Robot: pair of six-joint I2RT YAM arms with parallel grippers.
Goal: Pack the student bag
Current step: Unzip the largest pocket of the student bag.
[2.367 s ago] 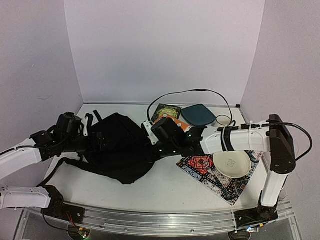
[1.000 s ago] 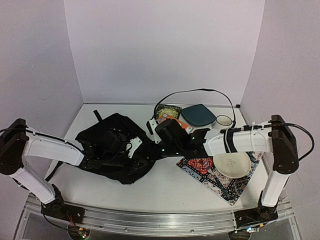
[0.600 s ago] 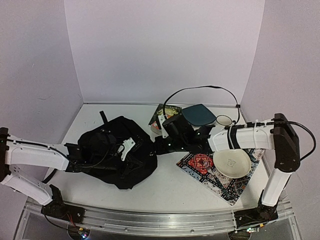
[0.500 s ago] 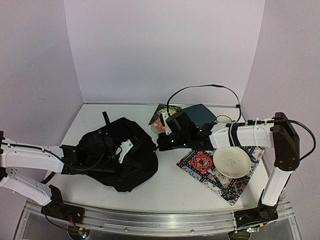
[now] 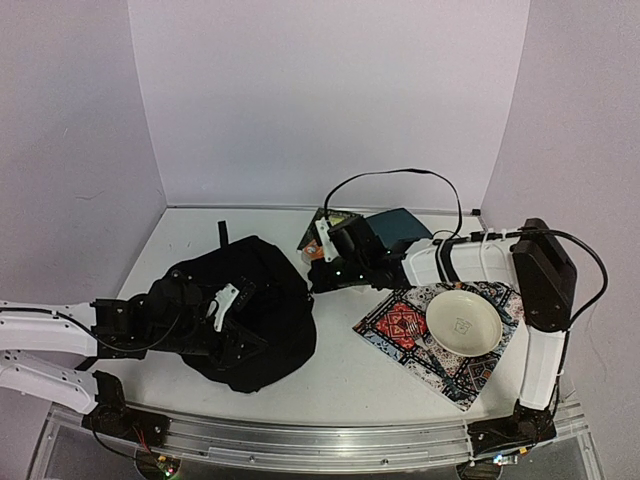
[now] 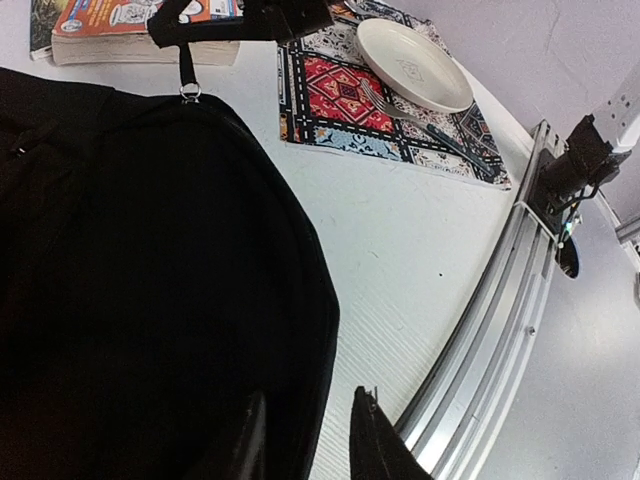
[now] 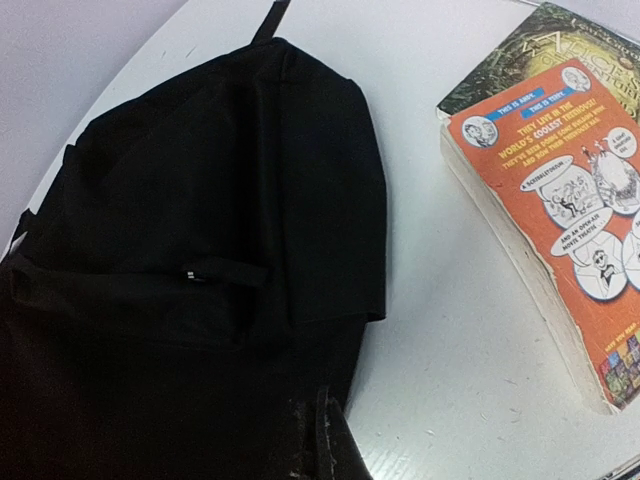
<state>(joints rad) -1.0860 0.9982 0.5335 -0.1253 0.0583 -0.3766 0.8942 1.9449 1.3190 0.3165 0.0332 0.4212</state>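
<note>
Judging by its slumped, creased shape, the student bag [image 5: 255,320] is soft, limp fabric. It will likely sag and fold wherever it is unsupported, and smooth cloth could slip out of a shallow pinch. It lies flat on the worktop [image 5: 340,375], left of centre, with a stack of books [image 7: 560,200] just beside it. The better holds look like its sewn parts, either the strap [image 6: 183,40] with its metal ring or the thick seamed rim, rather than loose panel cloth. The right arm reaches far across, low and nearly level. The right pincer [image 7: 325,440] is together, apparently clamped on that strap on the side nearest the books. The left arm lies low from the near left, and the left pincer [image 6: 310,445] is apart, its fingers astride the bag's near rim without closing on it.
</note>
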